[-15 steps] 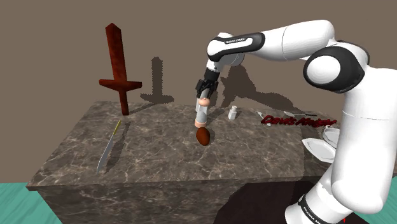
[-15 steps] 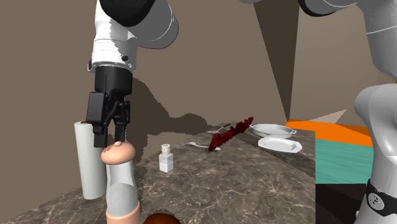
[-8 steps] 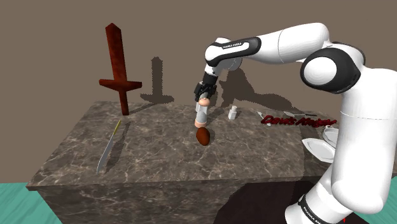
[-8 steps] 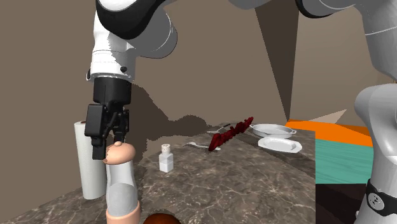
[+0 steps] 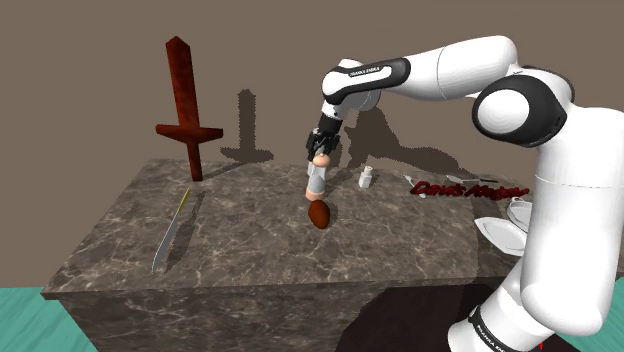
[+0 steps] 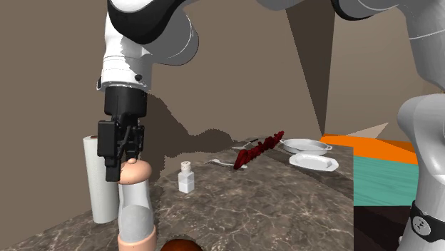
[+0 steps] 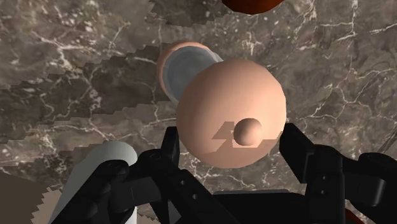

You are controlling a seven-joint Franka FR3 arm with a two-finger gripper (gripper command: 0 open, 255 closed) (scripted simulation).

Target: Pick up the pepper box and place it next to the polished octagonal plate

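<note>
The tool (image 6: 123, 162) has dropped since a second ago and now sits spread astride the cap of the pepper mill (image 6: 135, 207). Squeezing shut looks like the next step, and the mill is not yet lifted off the bench (image 6: 285, 207).

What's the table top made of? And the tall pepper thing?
Table top: looks like dark polished marble, with thin white veins. Pepper box: smooth, matte peach top and grey middle, plain colours; maybe plastic or painted wood, can't tell.
</note>
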